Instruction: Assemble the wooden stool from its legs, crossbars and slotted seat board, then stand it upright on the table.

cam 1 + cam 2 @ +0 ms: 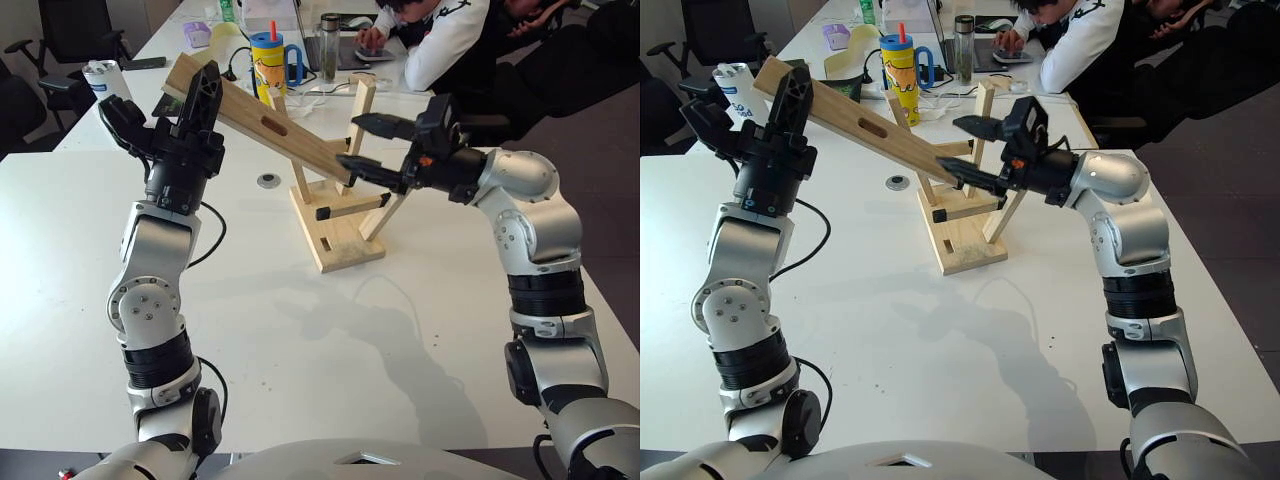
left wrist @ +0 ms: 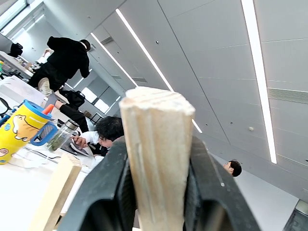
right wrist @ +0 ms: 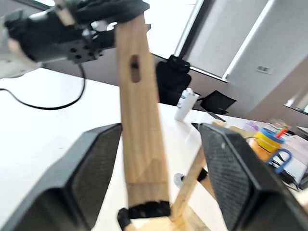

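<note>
Stool state: part built, upside down; seat board (image 1: pixel 340 245) flat on table (image 1: pixel 350 350) at mid-table, three legs (image 1: pixel 362 110) and two crossbars standing on it
Task thing: slotted leg (image 1: pixel 270 125), slanting from 10 o'clock of the board down to its lower end just above a crossbar
Left gripper: left gripper (image 1: pixel 205 100) at 10 o'clock of the board, clamped on the leg's upper end; wood end pinched tight between the fingers (image 2: pixel 110 192)
Right gripper: right gripper (image 1: pixel 352 140) at 1 o'clock of the board, jaws spread wide either side of the leg's lower end; pads (image 3: pixel 96 173) apart from the wood, no contact
Handling: stiff dry wood, likely light, not slippery, not fragile; long piece held at one end so the free end will swing, and the joint may jam if it goes in skewed
Where to grip: flat faces near the lower end, just above the joint, to steer it in
Step (judged): seating this leg; stool not yet upright
Containers: yellow cup (image 1: pixel 268 62) at 12 o'clock, lid on, red straw (image 1: pixel 272 30) in it, contents hidden; tumbler (image 1: pixel 329 45) at 12 o'clock, lidded, contents cannot tell; white bottle (image 1: pixel 105 78) at 10 o'clock, contents cannot tell
</note>
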`<control>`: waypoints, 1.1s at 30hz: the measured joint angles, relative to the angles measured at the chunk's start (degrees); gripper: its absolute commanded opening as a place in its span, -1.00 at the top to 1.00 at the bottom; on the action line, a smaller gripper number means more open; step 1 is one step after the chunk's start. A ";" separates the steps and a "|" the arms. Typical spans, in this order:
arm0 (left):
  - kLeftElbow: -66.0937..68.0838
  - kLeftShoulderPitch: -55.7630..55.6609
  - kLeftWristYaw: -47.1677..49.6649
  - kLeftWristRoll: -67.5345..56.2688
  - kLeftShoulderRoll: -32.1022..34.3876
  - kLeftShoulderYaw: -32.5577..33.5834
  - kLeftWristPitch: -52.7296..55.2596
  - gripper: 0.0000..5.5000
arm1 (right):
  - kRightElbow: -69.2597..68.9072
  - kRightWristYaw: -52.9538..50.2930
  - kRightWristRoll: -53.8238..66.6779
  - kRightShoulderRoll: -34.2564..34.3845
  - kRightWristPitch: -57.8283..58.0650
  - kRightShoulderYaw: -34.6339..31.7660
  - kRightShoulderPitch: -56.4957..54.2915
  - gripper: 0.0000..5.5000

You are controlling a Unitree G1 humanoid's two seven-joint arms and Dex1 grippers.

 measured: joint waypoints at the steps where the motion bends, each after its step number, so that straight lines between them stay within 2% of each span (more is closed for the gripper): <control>1: 0.03 0.16 0.12 0.00 0.21 0.43 -0.16 0.63 | 0.24 -2.60 0.15 -0.13 1.16 -1.78 0.00 -0.08; 5: 0.01 0.78 0.37 0.02 0.71 1.60 -0.51 0.63 | 0.10 -14.33 0.88 0.45 9.10 -7.31 0.18 -0.08; 7: -0.01 1.40 0.77 0.16 1.26 2.13 -0.51 0.63 | -0.97 -19.99 2.99 1.42 16.84 -9.57 1.30 -0.08; 12: 0.03 1.71 1.04 0.54 2.57 2.84 -0.46 0.63 | -4.50 -27.35 7.39 4.52 27.83 -11.42 2.93 -0.08; 16: 0.18 1.68 1.15 0.58 3.35 2.91 -0.36 0.63 | -7.81 -30.58 7.95 4.86 30.86 -11.13 4.77 -0.08; 20: 0.30 1.65 1.14 0.58 3.82 2.86 -0.33 0.63 | -9.50 -32.87 7.46 5.52 32.21 -10.16 8.29 0.16; 26: 0.08 1.77 1.57 1.94 4.01 2.89 -0.46 0.63 | -11.17 -38.15 8.03 10.26 34.86 -9.44 7.16 0.55; 28: 0.10 1.85 1.78 3.57 4.03 2.86 -0.87 0.63 | -11.60 -41.72 7.20 10.98 36.88 -9.45 6.18 0.62; 33: 0.31 2.41 1.95 7.98 4.03 2.66 -1.79 0.63 | -11.36 -47.18 5.27 12.80 38.73 -9.21 4.43 0.62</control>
